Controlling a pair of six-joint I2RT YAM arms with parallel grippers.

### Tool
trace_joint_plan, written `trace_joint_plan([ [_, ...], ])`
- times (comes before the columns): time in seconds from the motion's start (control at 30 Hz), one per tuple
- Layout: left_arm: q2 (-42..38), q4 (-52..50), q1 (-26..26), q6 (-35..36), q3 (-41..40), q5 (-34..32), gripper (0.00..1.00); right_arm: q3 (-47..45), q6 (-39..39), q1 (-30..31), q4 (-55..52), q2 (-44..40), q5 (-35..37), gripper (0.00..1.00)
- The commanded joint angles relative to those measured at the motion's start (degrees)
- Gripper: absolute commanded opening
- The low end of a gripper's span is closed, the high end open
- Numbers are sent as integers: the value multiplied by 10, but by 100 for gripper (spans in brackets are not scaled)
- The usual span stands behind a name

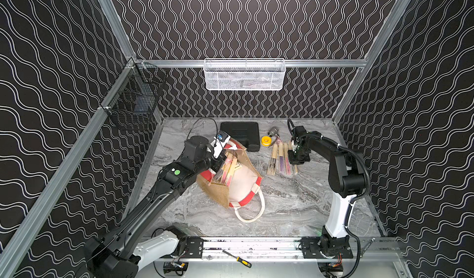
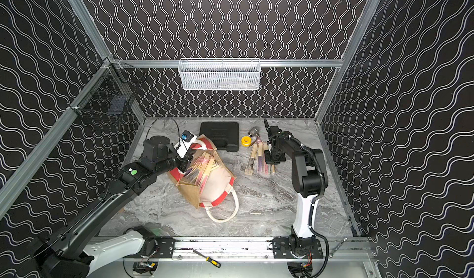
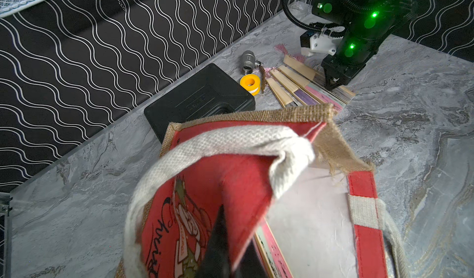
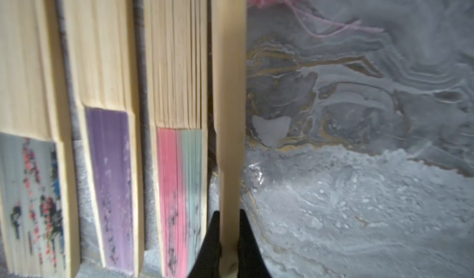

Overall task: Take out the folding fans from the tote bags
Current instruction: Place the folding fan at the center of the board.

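Note:
The tote bag (image 1: pixel 243 184) stands slumped mid-table, mouth facing up, white lining showing. Several folding fans (image 1: pixel 227 170) stick out of its mouth. My left gripper (image 3: pixel 230 253) is shut on the bag's red printed rim panel (image 3: pixel 205 186), holding it up. More folding fans (image 1: pixel 279 158) lie side by side on the marble to the right of the bag. My right gripper (image 4: pixel 229 238) is shut on the pale bamboo edge of the outermost fan (image 4: pixel 228 109) of that row, low over the table. In a top view the right gripper (image 2: pixel 274 161) hides that fan's end.
A black case (image 1: pixel 241 135), a yellow tape roll (image 1: pixel 266 140) and a metal valve (image 1: pixel 274 131) sit behind the bag and the fans. A white mesh basket (image 1: pixel 243 75) hangs on the back wall, a black wire basket (image 1: pixel 133 102) at the left. A screwdriver (image 1: pixel 237 258) lies on the front rail.

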Motion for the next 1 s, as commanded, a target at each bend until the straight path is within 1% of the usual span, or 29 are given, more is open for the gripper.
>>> trace_joint_plan([
  [0.0,3,11,-1,8,0,0,0,7,-3,-5,-5,0,-20,8],
  [0.13,0,12,-3,11,-3,4,0,8,1,-11,-5,-1,-32,11],
  [0.37,0,12,-5,12,-3,-1,0,7,9,-15,-5,4,-29,26],
  [0.57,0,12,-5,14,-4,-2,0,8,15,-16,-5,-3,-15,33],
  [0.8,-1,12,-6,14,-4,-3,0,-2,28,-19,3,-25,10,47],
  [0.97,-2,12,-6,14,-4,-4,0,-6,33,-23,5,-20,14,49],
])
